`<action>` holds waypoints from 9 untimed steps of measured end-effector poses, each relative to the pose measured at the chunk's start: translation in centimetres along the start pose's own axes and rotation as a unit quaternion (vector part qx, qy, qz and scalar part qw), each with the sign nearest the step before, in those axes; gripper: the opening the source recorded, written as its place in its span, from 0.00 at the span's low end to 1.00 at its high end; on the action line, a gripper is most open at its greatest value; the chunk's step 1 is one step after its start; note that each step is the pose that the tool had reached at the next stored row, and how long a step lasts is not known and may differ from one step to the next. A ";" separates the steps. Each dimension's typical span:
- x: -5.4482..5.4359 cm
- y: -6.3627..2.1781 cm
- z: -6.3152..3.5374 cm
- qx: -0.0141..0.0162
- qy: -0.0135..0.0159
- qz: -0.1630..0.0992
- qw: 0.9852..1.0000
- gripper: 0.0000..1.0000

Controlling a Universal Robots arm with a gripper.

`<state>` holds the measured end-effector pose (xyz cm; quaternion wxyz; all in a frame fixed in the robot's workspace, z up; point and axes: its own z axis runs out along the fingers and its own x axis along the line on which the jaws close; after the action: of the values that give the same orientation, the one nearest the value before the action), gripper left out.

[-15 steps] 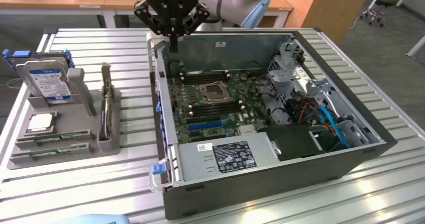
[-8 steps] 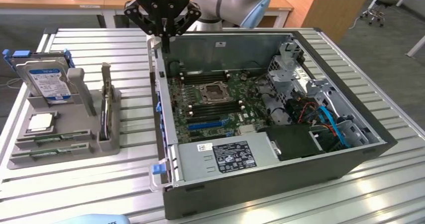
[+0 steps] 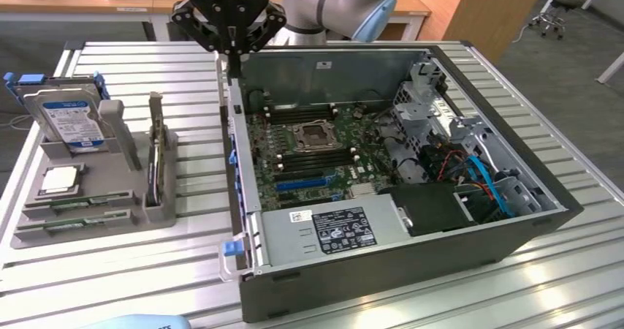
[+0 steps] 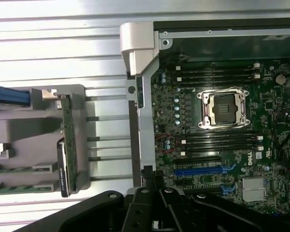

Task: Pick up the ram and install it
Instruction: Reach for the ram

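Slatted table (image 3: 546,270) carries an open pc case (image 3: 390,263) with the motherboard (image 3: 302,153) facing up. Grey tray (image 3: 127,175) sits just beside the case, on the exterior view's left. Hard drive (image 3: 66,120) stands upright at the tray's far end. Gripper (image 3: 233,58) hangs over the case wall nearest the tray, jaws closed together, nothing between them, well apart from the ram. Thin card (image 3: 156,150) stands on edge in the tray's side slot. Silver cpu chip (image 3: 61,179) lies flat mid-tray. Ram stick (image 3: 80,202) lies in a slot near the tray's front end, second ram stick (image 3: 70,227) in the slot just in front of it, both seated, untouched. Cpu socket (image 3: 314,135) sits mid-board, dark ram slots (image 3: 292,113) on both sides of it.
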<state>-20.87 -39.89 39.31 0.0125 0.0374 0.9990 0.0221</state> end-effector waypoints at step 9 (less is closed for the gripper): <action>0.9 -0.07 -0.01 0.000 0.000 0.000 1.000 0.10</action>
<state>-21.76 -39.88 39.29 0.0125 0.0374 0.9990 0.0221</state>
